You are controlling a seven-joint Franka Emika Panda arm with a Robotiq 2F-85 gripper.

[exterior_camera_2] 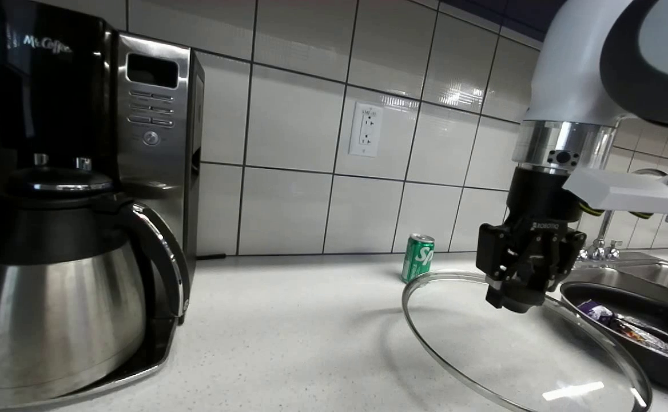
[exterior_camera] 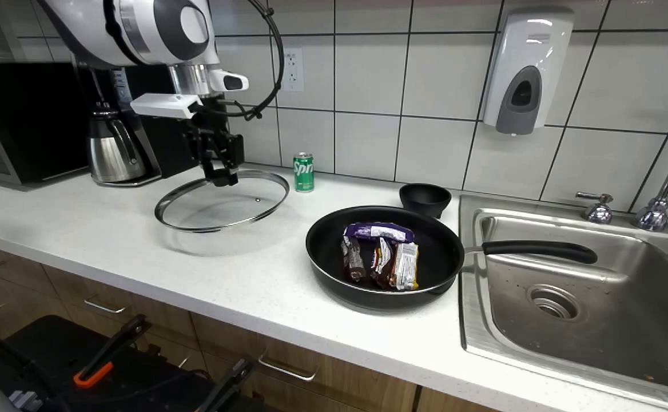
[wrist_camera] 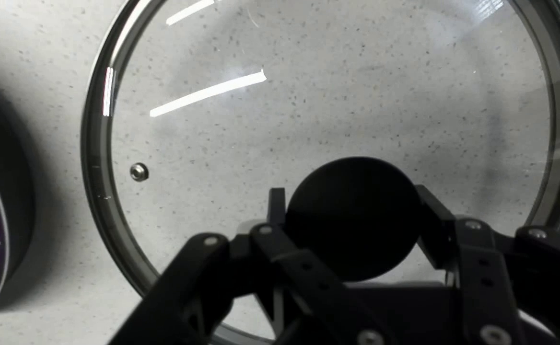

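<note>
My gripper (wrist_camera: 353, 211) is shut on the round black knob (wrist_camera: 352, 225) of a glass lid, one finger pressed to each side of it. The clear lid (exterior_camera: 228, 203) has a metal rim and a small steel vent (wrist_camera: 139, 171). Held a little above the white counter, it casts a shadow there in both exterior views. To its side in an exterior view stands a black frying pan (exterior_camera: 323, 252), uncovered. Inside the pan lie several wrapped bars, among them a purple one (exterior_camera: 378, 232); in the wrist view the pan's edge (wrist_camera: 18, 191) and part of the purple wrapper show.
A green Sprite can (exterior_camera: 303, 171) stands behind the lid near the tiled wall. Behind the pan sits a small black bowl (exterior_camera: 424, 197). The pan's handle (exterior_camera: 540, 250) reaches over the steel sink (exterior_camera: 585, 309). A coffee maker (exterior_camera_2: 151, 149) with its carafe (exterior_camera_2: 65, 309) stands by a microwave (exterior_camera: 19, 114).
</note>
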